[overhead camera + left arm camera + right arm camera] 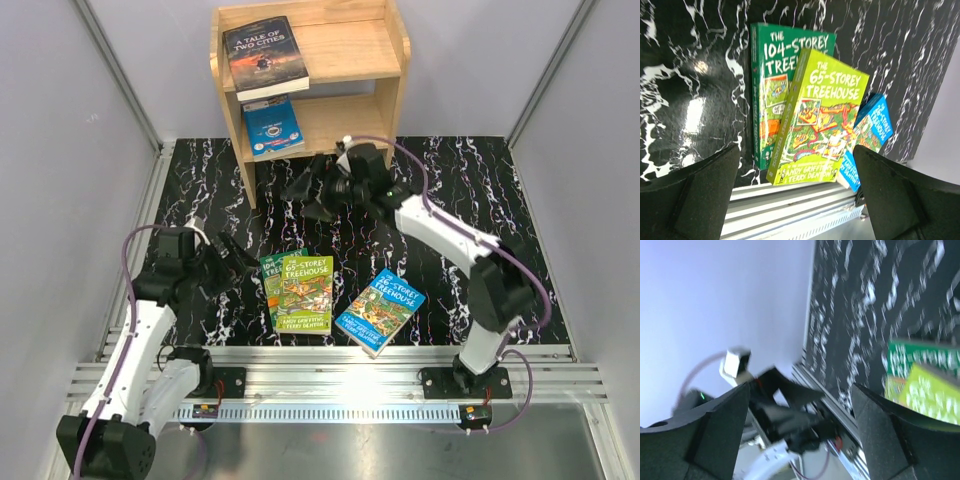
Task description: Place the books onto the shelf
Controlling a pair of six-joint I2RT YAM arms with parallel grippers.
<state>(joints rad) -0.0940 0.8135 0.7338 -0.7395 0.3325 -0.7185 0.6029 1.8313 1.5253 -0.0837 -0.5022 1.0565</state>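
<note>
A black, white-veined table (450,200) is enclosed by pale walls, with a ribbed metal rail along its near edge. The light-wood shelf (395,60) is set at the far side; "A Tale of Two Cities" (265,55) lies flat on its top tier and a blue book with a white circle (272,125) on the lower tier, both to the left, so open room is left at the right of each tier.

The right hand (312,195) is held just in front of the shelf, spread wide and empty. The left hand (238,260) is poised beside the stacked pair, equally wide and empty.

Three paperbacks are left on the table: "65-Storey Treehouse" (305,290) lies askew on "104-Storey Treehouse" (268,268), with "26-Storey Treehouse" (382,310) apart, near the rail. They are judged light, thin, flexible and glossy, hence slippery. A grip at the stiffer spine edge is advised, and the overhanging top book offers a free edge.
</note>
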